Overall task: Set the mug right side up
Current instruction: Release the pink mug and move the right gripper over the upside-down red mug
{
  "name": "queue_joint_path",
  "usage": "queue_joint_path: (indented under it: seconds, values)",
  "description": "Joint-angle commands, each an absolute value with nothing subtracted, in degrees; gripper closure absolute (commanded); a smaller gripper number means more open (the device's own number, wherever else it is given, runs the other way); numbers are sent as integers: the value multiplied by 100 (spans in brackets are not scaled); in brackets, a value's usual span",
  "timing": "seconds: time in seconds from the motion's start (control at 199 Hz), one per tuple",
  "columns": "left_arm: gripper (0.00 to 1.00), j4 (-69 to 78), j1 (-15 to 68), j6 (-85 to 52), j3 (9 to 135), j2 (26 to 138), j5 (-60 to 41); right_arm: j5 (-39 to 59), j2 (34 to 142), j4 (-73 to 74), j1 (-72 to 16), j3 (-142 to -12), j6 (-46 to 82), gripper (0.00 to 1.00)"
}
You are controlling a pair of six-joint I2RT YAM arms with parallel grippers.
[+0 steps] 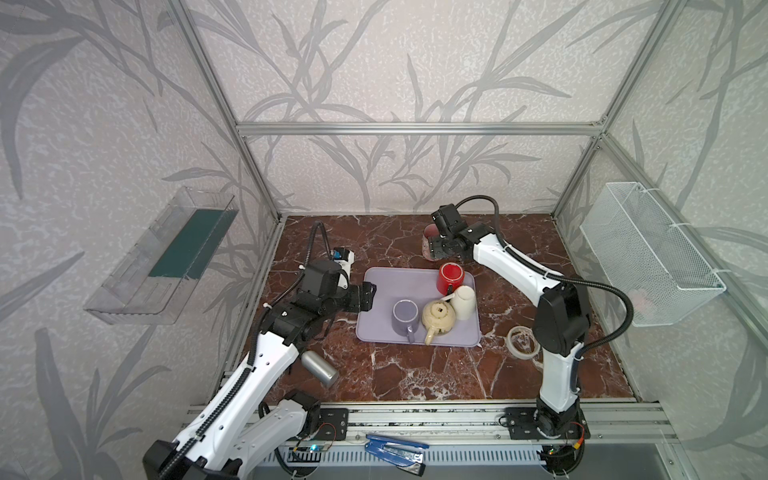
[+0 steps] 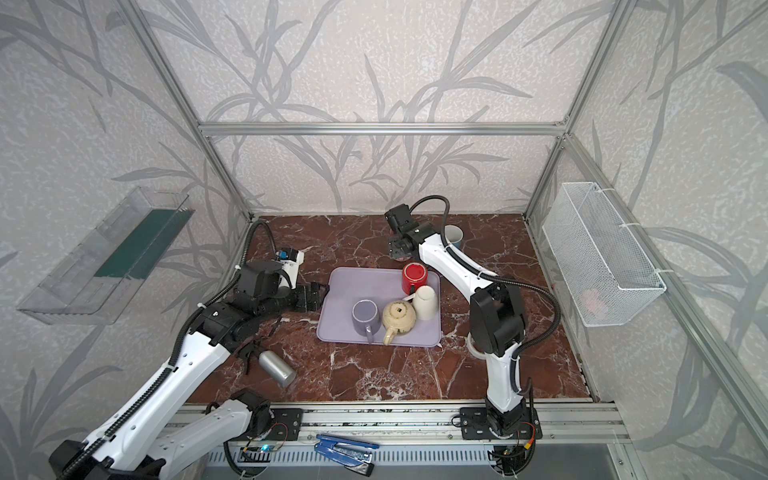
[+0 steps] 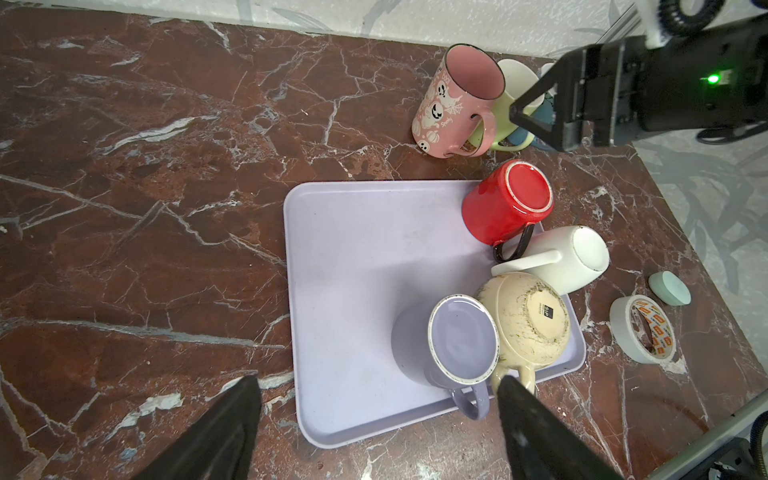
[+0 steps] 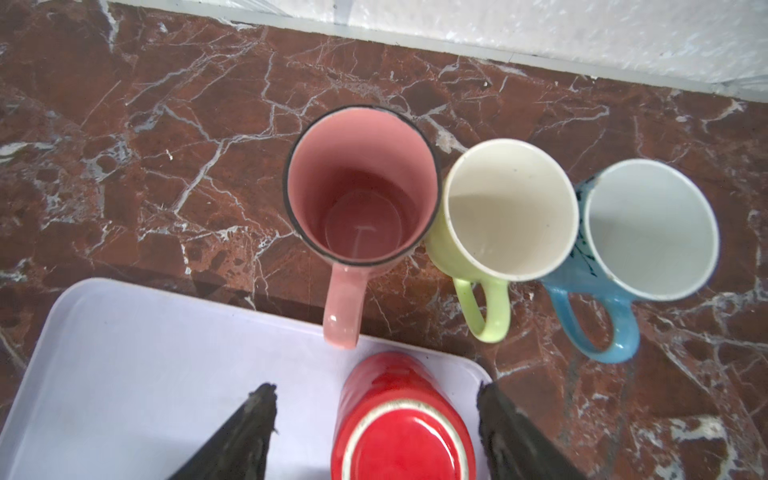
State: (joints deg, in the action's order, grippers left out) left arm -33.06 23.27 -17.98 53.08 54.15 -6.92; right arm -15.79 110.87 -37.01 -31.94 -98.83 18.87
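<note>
Mugs stand in two groups on the marble table. The pink mug with its ghost print stands right side up, mouth open upward, on the bare table just beyond the far edge of the lilac tray; its handle points back toward that edge. A green mug and a blue mug stand upright in a row with it along the table's far edge; green is just beside pink, touching or nearly so.

The right gripper hangs by the pink mug, jaws well apart and clamped on nothing. In the right wrist view the base of the red mug shows between its fingers; both top views set the gripper farther back, clear of that mug.

Four mugs sit upside down on the tray: the red one at the far right corner; a white mug just beside it at the right edge; a cream mug and a lilac mug side by side toward the near edge, handles pointing that way.

The left gripper hovers at the tray's left edge — jaws apart, empty. A tape roll lies off the tray's near right corner; a silver can lies on its side toward the table's near left corner.
</note>
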Motion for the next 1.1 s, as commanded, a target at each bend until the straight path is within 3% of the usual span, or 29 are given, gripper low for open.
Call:
queue_joint_path:
  seconds: [0.0,0.602,1.098]
  values:
    - [13,-3471,2363,-1701,5255,5436,-589,-1316,10650,-3529,-3011,-9357,1723,23]
    - [13,-3542,2369,-1661,5275,5555,-464,276,10777,-3312,-2689,-8535,1939,21]
    - [13,-3559,2375,-1645,5284,5563,-475,757,10719,-2974,-2913,-8288,2215,21]
